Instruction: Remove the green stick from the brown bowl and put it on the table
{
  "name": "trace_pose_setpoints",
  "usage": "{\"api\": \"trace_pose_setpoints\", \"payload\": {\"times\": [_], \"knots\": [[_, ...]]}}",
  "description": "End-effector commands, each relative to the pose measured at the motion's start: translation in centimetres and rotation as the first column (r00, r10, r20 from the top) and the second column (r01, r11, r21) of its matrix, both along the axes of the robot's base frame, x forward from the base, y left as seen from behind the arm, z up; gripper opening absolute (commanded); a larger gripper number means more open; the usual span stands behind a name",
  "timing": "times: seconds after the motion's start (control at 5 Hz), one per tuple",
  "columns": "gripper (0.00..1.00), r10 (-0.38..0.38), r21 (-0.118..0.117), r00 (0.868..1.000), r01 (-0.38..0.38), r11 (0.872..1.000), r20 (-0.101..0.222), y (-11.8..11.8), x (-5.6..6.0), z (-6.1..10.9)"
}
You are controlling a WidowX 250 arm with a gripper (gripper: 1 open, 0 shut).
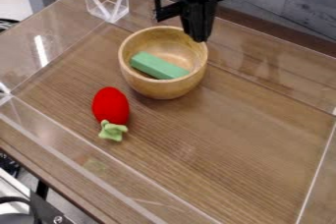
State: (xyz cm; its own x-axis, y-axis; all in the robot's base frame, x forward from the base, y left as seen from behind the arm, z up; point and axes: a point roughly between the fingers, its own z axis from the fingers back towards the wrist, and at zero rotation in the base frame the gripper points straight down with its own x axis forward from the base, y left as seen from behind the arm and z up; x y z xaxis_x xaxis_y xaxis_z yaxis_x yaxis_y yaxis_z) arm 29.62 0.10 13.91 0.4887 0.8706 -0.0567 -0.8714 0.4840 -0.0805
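The green stick (159, 67) lies tilted inside the brown bowl (164, 84), leaning against its left inner wall. The bowl stands on the table (237, 140) toward the back centre. My black gripper (198, 34) hangs pointing down over the bowl's far right rim, its fingers pressed together and shut with nothing between them. It is apart from the stick, which lies lower and to its left.
A red strawberry-like toy (110, 107) with small green leaves lies left of centre, in front of the bowl. Low clear acrylic walls (105, 5) edge the tabletop, with a raised corner piece at the back left.
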Motion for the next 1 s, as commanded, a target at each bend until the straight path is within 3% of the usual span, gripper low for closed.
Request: {"api": "trace_pose_setpoints", "payload": {"times": [0.0, 0.2, 0.4, 0.6, 0.8], "knots": [[0.0, 0.064, 0.005, 0.997, -0.064, 0.998, 0.045, 0.8, -0.2, 1.6], [0.0, 0.12, 0.01, 0.992, -0.121, 0.993, 0.041, 1.6, -0.5, 1.5], [0.0, 0.184, 0.012, 0.982, -0.185, 0.983, 0.038, 1.9, 0.1, 1.4], [1.0, 0.21, 0.037, 0.977, -0.212, 0.977, 0.05, 2.2, -0.6, -0.1], [1.0, 0.225, 0.058, 0.973, -0.228, 0.972, 0.057, 2.3, -1.3, -1.8]]}}
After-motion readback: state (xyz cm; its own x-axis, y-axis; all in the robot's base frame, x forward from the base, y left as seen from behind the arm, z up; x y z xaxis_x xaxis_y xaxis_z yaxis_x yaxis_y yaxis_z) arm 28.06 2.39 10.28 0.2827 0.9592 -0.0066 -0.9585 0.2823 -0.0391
